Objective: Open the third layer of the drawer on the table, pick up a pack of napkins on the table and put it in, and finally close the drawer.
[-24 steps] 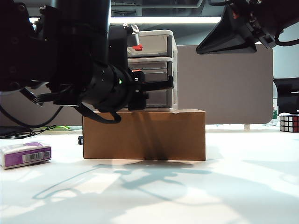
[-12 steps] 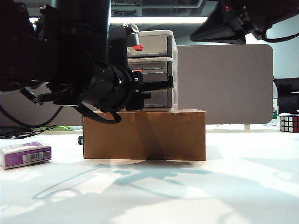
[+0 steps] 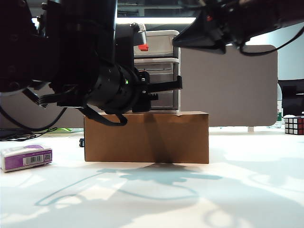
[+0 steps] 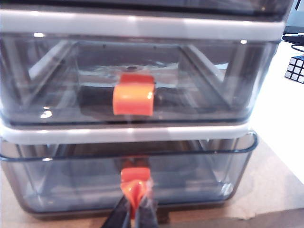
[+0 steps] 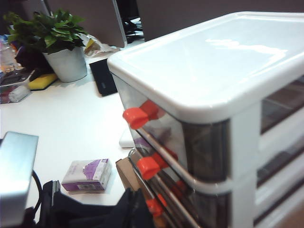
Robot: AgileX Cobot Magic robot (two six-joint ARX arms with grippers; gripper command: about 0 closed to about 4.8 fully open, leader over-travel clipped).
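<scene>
The drawer (image 3: 164, 61) stands on a brown cardboard box (image 3: 152, 137) on the white table (image 3: 247, 190). In the left wrist view its third layer (image 4: 71, 180) stands out a little from the frame. My left gripper (image 4: 137, 214) is shut on that tray's red handle (image 4: 135, 179). In the exterior view the left gripper (image 3: 178, 84) reaches in level from the left. My right gripper (image 3: 179, 42) hovers shut beside the unit's top, holding nothing, and looks down over the drawer (image 5: 204, 57). The pack of napkins (image 3: 26, 157) lies flat at the far left, also seen from above (image 5: 88, 175).
A Rubik's cube (image 3: 293, 125) sits at the table's far right edge. A grey partition (image 3: 228, 85) stands behind the box. A potted plant (image 5: 57, 33) and a small black object (image 5: 103, 77) stand to the left of the drawer unit.
The right arm has swung left, from the upper right corner to just beside the drawer's top. The left arm has hardly shifted, still at the lowest tray.
</scene>
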